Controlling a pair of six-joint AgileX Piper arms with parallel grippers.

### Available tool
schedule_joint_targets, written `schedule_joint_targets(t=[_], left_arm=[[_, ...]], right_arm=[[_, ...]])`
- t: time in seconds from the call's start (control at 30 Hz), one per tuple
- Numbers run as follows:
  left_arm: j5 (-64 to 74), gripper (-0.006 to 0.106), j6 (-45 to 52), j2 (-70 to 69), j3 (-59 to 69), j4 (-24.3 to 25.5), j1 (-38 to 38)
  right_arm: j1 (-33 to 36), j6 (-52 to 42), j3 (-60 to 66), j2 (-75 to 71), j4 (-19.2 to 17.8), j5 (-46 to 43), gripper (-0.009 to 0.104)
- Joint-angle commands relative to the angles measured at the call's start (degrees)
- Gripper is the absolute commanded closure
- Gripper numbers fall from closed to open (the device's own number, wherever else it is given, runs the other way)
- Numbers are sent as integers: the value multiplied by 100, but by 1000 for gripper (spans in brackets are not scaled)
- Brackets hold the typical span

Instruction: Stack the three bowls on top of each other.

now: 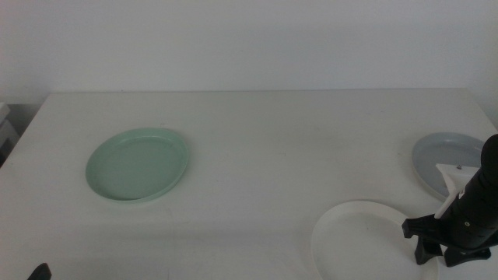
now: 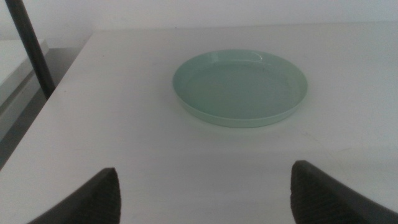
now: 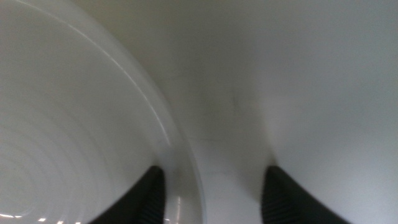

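Observation:
The mint green bowl [image 1: 138, 165] sits on the left half of the table, and the left wrist view shows this green bowl [image 2: 240, 87] well ahead of my open left gripper [image 2: 205, 193]. That gripper waits at the near left corner [image 1: 39, 272]. The white bowl [image 1: 358, 237] lies at the front right. My right gripper [image 1: 424, 236] is low at its right rim. In the right wrist view the right gripper [image 3: 214, 193] is closing and straddles the white bowl's rim [image 3: 183, 168], one jaw inside and one outside. The pale grey-blue bowl [image 1: 445, 158] rests behind the right arm.
The white table [image 1: 272, 148] ends near a pale wall at the back. A dark post [image 2: 31, 46] and a lower surface stand beyond the table's left edge. The right arm [image 1: 475, 202] partly covers the grey-blue bowl's near rim.

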Motion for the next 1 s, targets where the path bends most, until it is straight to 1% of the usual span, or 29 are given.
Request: schedule_joint_targets(t=[0.0, 0.07, 0.17, 0.2, 0.4, 0.6, 0.8, 0.97], left_arm=[[-449, 0, -51, -75, -27, -40, 4], [-449, 0, -51, -75, -27, -40, 4], [-449, 0, -51, -75, -27, -40, 4], [-449, 0, -51, -75, -27, -40, 4], [-449, 0, -51, -75, -27, -40, 4], [-449, 0, -51, -75, -27, -40, 4], [-449, 0, -51, -75, -27, -40, 4], [-449, 0, -51, -75, -27, -40, 4]], right_arm=[[13, -7, -103, -182, -23, -51, 67], [13, -7, -103, -182, -23, -55, 76], [13, -7, -103, -182, -41, -50, 93], [13, -1, -116, -194, -41, -43, 96], [247, -1, -454, -473, 4, 252, 96], [773, 78, -1238, -553, 262, 651, 96], [1319, 319, -1858, -481, 283, 678, 96], [1632, 472, -2379, -148, 283, 678, 96]])
